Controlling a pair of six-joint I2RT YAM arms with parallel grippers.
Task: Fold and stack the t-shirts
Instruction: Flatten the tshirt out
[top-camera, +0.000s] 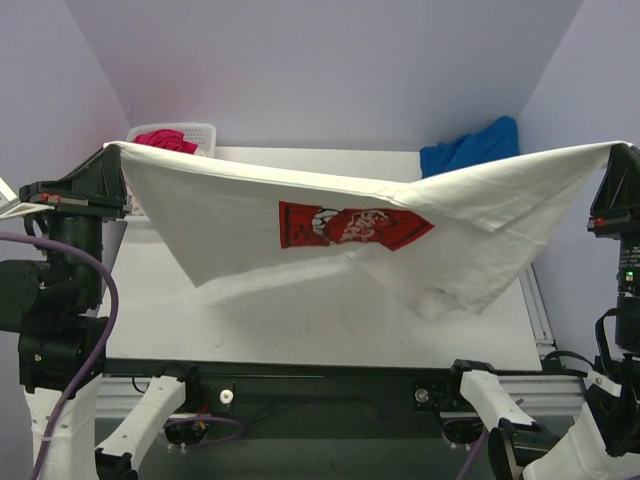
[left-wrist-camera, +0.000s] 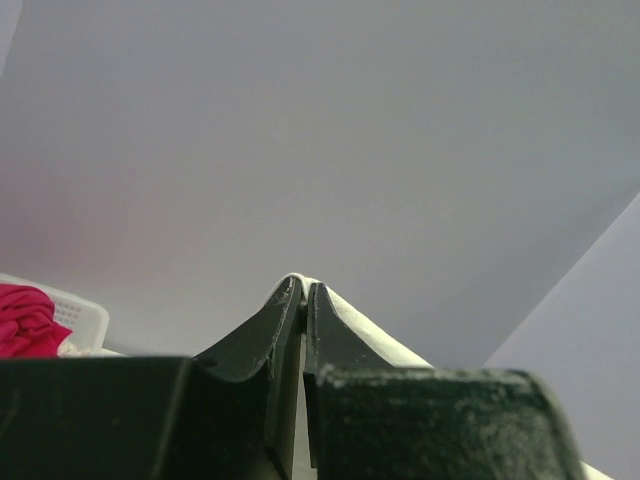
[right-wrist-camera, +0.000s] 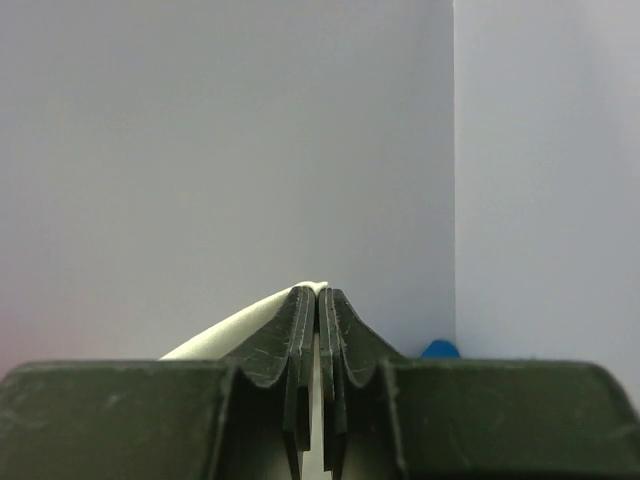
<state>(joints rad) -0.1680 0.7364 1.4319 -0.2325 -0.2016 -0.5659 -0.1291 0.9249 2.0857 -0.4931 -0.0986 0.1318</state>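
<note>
Cloth spans the whole width of the overhead view: the white shirt (top-camera: 240, 200) hangs stretched between the two raised arms. One upper corner is pinched in the left gripper (top-camera: 112, 150) and the other in the right gripper (top-camera: 622, 150). Both pairs of jaws are clamped tight on the fabric. The shirt sags in the middle, its red print (top-camera: 350, 226) creased. Its lowest fold droops right of centre over the table (top-camera: 300, 340); whether it touches the surface I cannot tell.

Only this view shows the full drape, the pink shirt (top-camera: 165, 140) in the basket (top-camera: 203, 131) at the far left corner, and the blue shirt (top-camera: 470, 148) at the far right.

Each wrist camera shows just a thin white edge peeking out at the closed fingertips against bare wall. The left one also catches a bit of pink and basket at its lower left, the right one a sliver of blue.
</note>
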